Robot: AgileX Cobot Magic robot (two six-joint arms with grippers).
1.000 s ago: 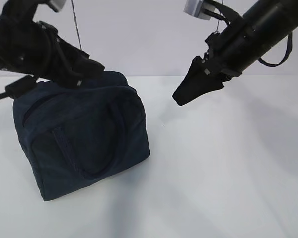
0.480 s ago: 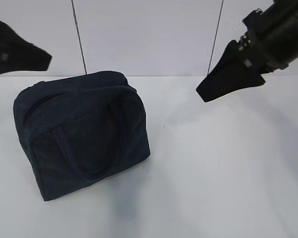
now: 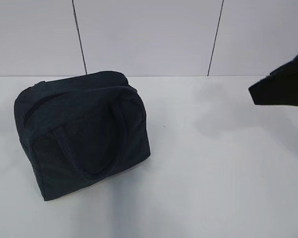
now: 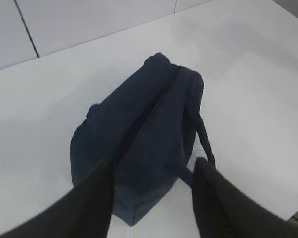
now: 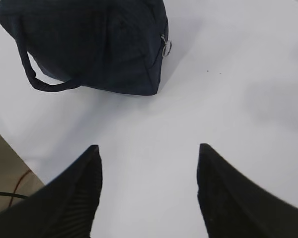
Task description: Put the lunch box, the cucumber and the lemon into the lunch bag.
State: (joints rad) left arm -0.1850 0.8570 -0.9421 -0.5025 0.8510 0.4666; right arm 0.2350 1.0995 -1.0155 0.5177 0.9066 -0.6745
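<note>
The dark navy lunch bag [image 3: 82, 131] stands zipped shut on the white table, left of the middle, with a loop handle on its front. From above it shows as the lunch bag [image 4: 139, 129] with its zipper seam running along the top. The lunch bag [image 5: 94, 39] also fills the top left of the right wrist view, its ring zipper pull [image 5: 166, 48] hanging at one end. My left gripper [image 4: 151, 166] hovers open high above the bag, holding nothing. My right gripper [image 5: 148, 151] is open and empty over bare table; only its tip [image 3: 283, 89] shows at the right edge. Lunch box, cucumber and lemon are out of view.
The white table [image 3: 213, 163] stretches to a tiled wall [image 3: 149, 34] behind. The table's near edge [image 5: 10, 144] drops off at the lower left of the right wrist view, with floor and a cable beyond.
Both arms have drawn back from the bag: the left one has gone out of the exterior view to the left, the right one has retreated to the right edge. The bag has not moved.
</note>
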